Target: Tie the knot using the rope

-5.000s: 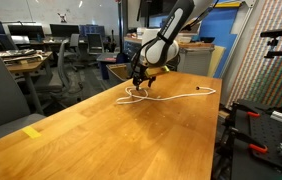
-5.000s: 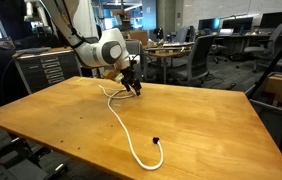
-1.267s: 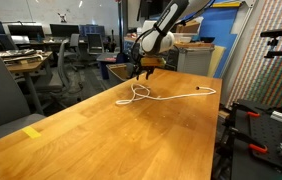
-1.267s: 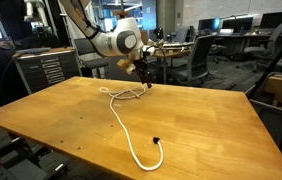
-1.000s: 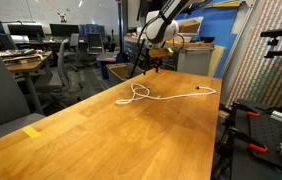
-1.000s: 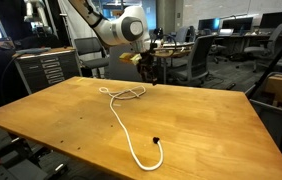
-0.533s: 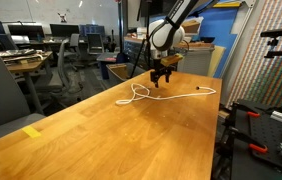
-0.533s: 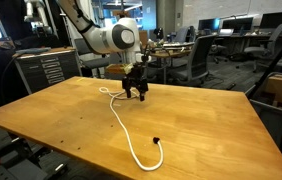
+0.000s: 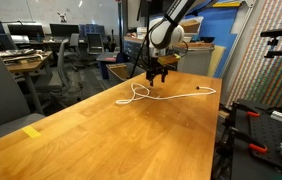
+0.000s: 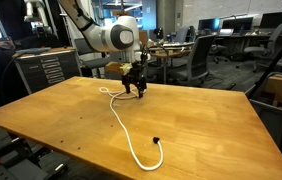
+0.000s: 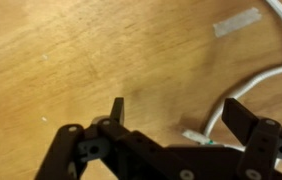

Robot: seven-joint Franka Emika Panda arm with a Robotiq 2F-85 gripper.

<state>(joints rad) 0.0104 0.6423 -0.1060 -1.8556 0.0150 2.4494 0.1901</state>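
Note:
The white rope lies on the wooden table, with a small loop at the far end and a tail running off to one side. In an exterior view it runs from the loop down to a curled end with a dark tip. My gripper hovers just above the table beside the loop, also in an exterior view. In the wrist view the gripper is open and empty, with a stretch of rope near one finger.
A strip of pale tape sticks to the tabletop near the rope. A yellow tag lies near a table edge. Office chairs and desks stand around the table. A rack with cables stands beside it.
The gripper left the rope loop, rose and swung away, then came back down close to the table beside the loop. The rope has stayed in place over the last second.

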